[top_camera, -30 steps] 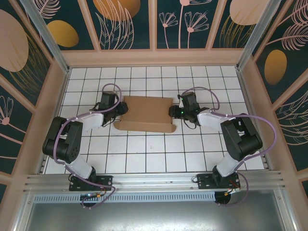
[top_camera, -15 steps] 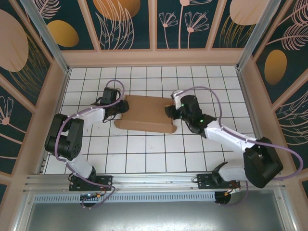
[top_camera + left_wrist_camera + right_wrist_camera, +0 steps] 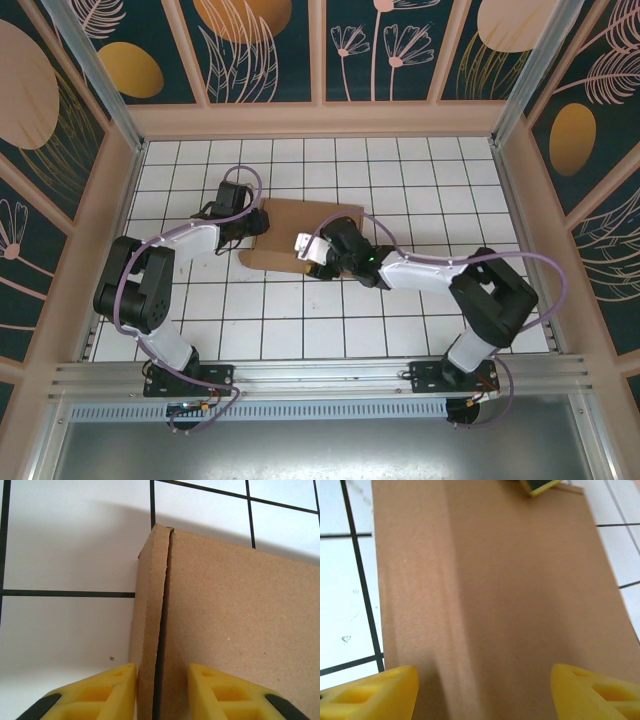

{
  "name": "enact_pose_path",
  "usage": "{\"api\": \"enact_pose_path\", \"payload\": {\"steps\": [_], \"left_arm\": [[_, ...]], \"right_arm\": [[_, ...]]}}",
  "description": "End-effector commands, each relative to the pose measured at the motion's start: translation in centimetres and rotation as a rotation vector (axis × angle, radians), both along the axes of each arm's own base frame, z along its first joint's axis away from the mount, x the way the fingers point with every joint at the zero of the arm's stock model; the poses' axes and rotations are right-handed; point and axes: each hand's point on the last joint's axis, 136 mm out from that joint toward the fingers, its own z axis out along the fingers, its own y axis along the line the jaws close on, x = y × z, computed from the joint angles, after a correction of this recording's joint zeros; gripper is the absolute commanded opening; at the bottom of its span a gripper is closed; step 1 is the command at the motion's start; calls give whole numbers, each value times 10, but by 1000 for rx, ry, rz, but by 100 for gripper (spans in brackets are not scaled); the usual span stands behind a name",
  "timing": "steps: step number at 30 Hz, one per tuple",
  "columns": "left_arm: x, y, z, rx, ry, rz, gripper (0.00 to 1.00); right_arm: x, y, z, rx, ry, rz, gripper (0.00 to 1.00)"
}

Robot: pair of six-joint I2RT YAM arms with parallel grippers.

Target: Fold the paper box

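The paper box point(image 3: 300, 218) is lying flat at the middle of the tiled table point(image 3: 300, 320). The left gripper point(image 3: 162, 672) is straddling its left edge flap, fingers narrowly apart; whether it is pinching is unclear. The right gripper point(image 3: 485, 685) is hovering over the box, fingers spread wide.

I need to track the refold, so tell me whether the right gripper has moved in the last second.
Yes. The right gripper swung left across the tile grid, from the paper box's right end to over its near middle.
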Motion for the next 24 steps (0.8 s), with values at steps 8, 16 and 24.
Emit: {"api": "enact_pose_path", "payload": {"steps": [8, 16, 24], "left_arm": [[-15, -9, -11, 2, 72, -65, 26], [-14, -11, 1, -12, 53, -65, 31], [-4, -1, 34, -12, -31, -1, 54]], "right_arm": [[47, -5, -31, -261, -273, -90, 42], [36, 3, -13, -138, -265, -82, 44], [16, -20, 89, 483, 75, -167, 61]]}}
